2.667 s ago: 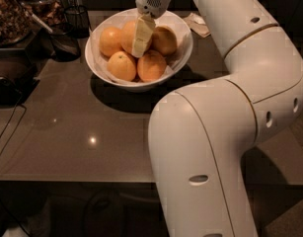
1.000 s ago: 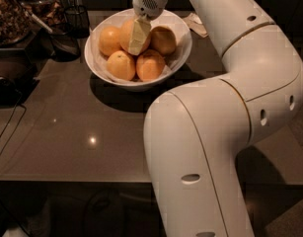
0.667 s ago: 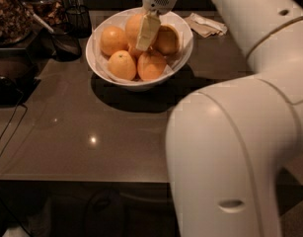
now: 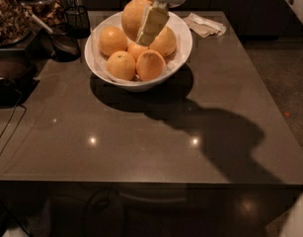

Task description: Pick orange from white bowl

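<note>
The hand [image 4: 147, 23] is hanging over the far rim of the white bowl [image 4: 185, 43], near the desk's far edge, gripping the biggest orange [image 4: 132, 15] just above the five other oranges [image 4: 121, 64] — the lift looks underway. Next, I'd judge, it is needing a straight rise clear of the rim. The dark glossy desk [image 4: 141, 142] is catching glints — a crumpled napkin [image 4: 205, 24] is lying toward the far right corner.

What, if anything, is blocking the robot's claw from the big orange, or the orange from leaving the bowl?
Nothing visible. The gripper, over the far side of the white bowl, is shut on the orange, one finger across its front. The other oranges lie below it, and nothing hangs above except the gripper itself.
</note>
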{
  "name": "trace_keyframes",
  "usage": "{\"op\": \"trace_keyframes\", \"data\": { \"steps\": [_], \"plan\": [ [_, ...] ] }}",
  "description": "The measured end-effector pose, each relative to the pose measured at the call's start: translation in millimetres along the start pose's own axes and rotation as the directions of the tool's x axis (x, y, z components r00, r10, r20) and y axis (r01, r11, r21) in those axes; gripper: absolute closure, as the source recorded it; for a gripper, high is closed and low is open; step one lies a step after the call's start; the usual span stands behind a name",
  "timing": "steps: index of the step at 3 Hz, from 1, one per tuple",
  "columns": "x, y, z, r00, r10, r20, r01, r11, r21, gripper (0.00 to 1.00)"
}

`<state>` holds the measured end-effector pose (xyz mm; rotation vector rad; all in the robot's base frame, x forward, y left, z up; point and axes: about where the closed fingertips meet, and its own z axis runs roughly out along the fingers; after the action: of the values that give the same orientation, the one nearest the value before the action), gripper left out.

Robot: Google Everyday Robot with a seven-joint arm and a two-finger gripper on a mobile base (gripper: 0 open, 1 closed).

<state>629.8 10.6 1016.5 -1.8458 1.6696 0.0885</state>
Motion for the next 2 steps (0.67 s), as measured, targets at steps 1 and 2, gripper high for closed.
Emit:
{"op": "trace_keyframes", "data": {
  "steps": [1,2],
  "plan": [
    [3,15,9,1.0,0.0,-0.013,0.0,0.9995,-0.032,1.0],
    [-5,23,-1,0.999,0.018,0.034,-0.018,0.9997,-0.014,1.0]
  ]
}}
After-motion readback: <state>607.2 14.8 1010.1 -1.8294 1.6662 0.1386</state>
